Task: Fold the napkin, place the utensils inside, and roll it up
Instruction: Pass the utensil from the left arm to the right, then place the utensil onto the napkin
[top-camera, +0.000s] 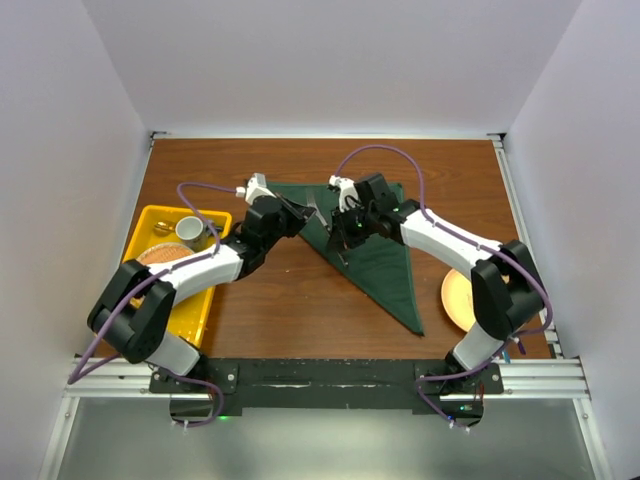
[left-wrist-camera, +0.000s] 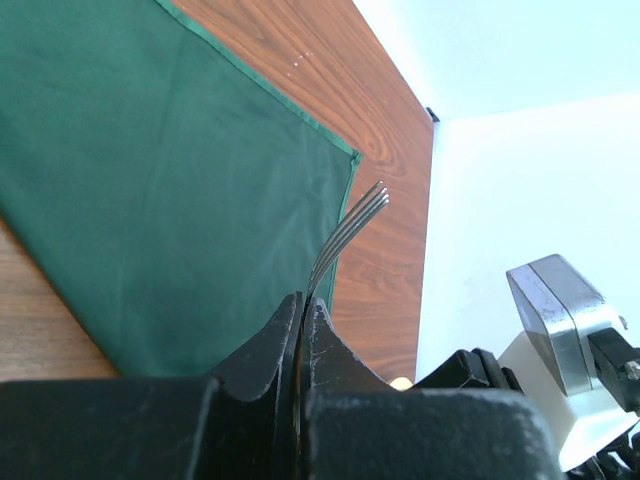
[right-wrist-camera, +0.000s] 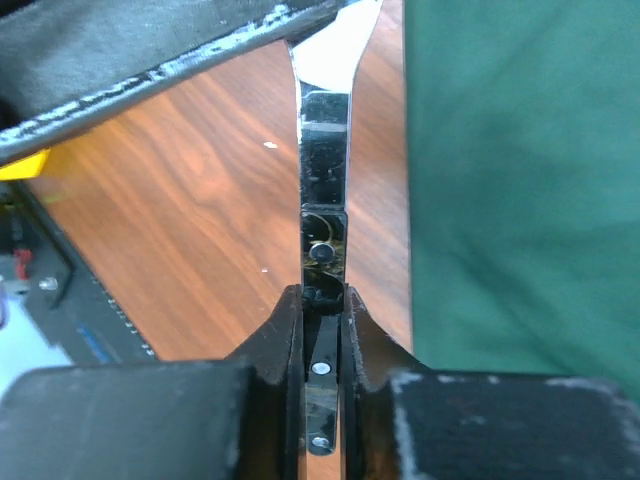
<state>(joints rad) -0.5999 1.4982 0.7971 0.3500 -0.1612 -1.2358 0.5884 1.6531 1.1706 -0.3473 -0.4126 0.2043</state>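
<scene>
Left wrist view: your left gripper (left-wrist-camera: 303, 325) clamps the fork (left-wrist-camera: 345, 232), tines pointing over the napkin's (left-wrist-camera: 150, 150) edge; right gripper (right-wrist-camera: 322, 308) clamps the same fork's handle.

Green napkin (top-camera: 385, 270), yellow tray (top-camera: 190, 318)
</scene>
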